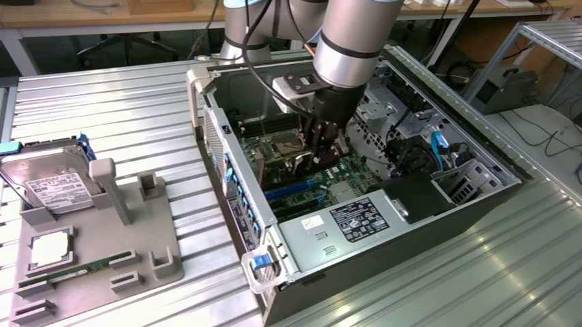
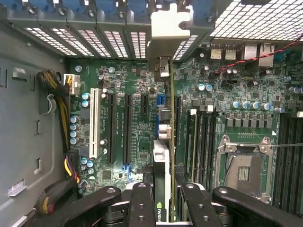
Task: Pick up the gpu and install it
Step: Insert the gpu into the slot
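exterior oblique overhead, wrist close, motherboard shared

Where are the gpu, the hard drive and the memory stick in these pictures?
gpu (image 2: 162,182): wrist view, its thin edge facing the camera.
hard drive (image 1: 56,185): exterior view, its white label.
memory stick (image 1: 80,268): exterior view, middle of green strip.

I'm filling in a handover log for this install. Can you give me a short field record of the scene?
gripper: shut on the gpu
place: inside the open computer case, over the motherboard
gpu: edge-on, bracket toward the rear slot covers; seating cannot be told
grey holder: hard drive and memory stick on it, at the exterior view's left
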Controlling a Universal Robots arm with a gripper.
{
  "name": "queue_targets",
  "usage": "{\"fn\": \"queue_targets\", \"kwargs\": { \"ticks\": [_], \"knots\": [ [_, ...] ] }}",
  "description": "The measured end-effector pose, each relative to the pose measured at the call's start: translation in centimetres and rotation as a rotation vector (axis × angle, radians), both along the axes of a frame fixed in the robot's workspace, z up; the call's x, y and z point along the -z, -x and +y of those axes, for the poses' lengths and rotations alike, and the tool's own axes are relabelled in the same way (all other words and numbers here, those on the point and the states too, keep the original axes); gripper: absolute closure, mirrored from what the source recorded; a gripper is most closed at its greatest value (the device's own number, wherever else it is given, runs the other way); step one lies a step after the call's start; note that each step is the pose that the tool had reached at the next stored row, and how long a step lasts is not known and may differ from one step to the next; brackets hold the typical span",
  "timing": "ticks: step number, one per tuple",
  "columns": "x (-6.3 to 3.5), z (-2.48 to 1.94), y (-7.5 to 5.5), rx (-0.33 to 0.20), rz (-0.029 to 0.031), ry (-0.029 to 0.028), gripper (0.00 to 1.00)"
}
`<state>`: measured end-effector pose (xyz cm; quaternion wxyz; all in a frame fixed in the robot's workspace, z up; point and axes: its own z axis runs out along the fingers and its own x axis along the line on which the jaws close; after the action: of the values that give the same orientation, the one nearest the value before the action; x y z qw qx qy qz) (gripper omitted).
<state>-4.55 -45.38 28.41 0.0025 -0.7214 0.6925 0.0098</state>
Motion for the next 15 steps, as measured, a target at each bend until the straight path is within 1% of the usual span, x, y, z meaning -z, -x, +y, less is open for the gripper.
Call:
{"fn": "queue_targets", "kwargs": {
  "ticks": [4, 8, 10, 15],
  "knots": [
    [0.47, 0.0, 0.15, 0.002, 0.0, 0.0001, 0.73],
    [0.5, 0.0, 0.16, 0.002, 0.0001, 0.0002, 0.73],
    [0.74, 0.0, 0.16, 0.002, 0.0, 0.0, 0.73],
    [0.93, 0.02, 0.26, 0.002, 0.0, 0.0002, 0.73]
  ]
}}
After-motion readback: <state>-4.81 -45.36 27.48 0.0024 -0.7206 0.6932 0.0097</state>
